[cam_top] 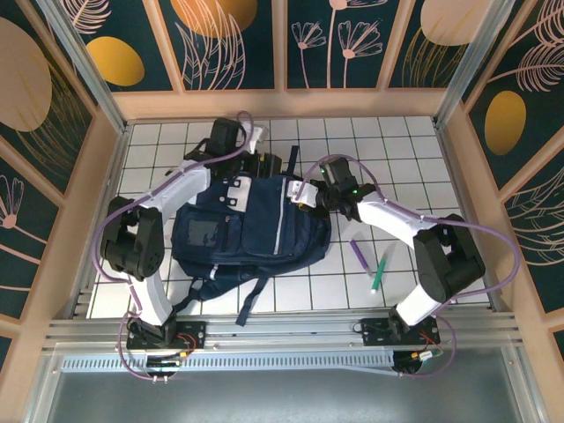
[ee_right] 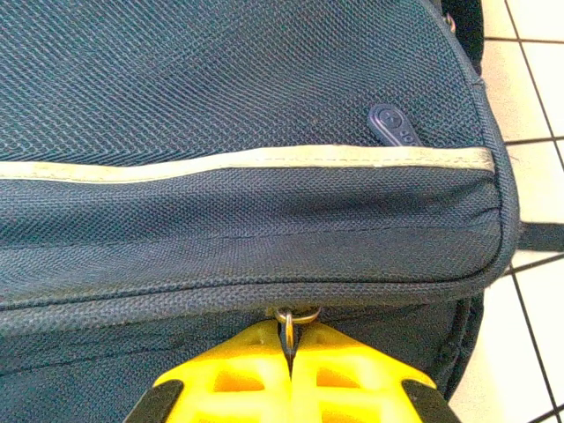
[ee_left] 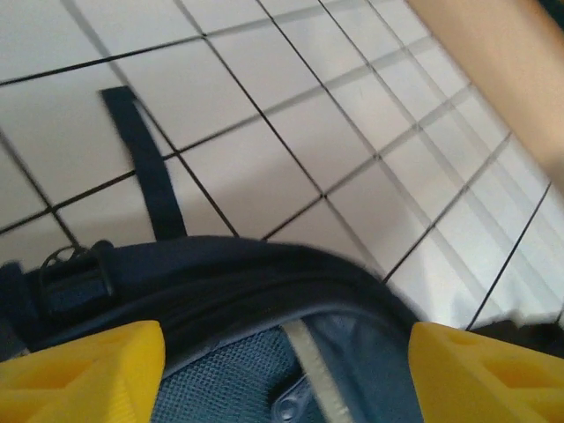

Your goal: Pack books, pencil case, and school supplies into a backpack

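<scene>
Two pens [cam_top: 361, 254] beside backpack [cam_top: 256, 229]; right gripper [ee_right: 289, 345] apparently pinches zipper ring [ee_right: 296, 315].

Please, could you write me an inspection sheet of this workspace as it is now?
Surface: white tiled table.
Job's things: backpack lying flat at centre; purple pen and green pen on the tiles to its right.
Clutter: nothing seen.
Grippers: left gripper open over the backpack's top edge; right gripper with fingers shut on the zipper pull.
Cables: purple cables looping along both arms.
Surroundings: wooden frame, dark floral panels.
</scene>
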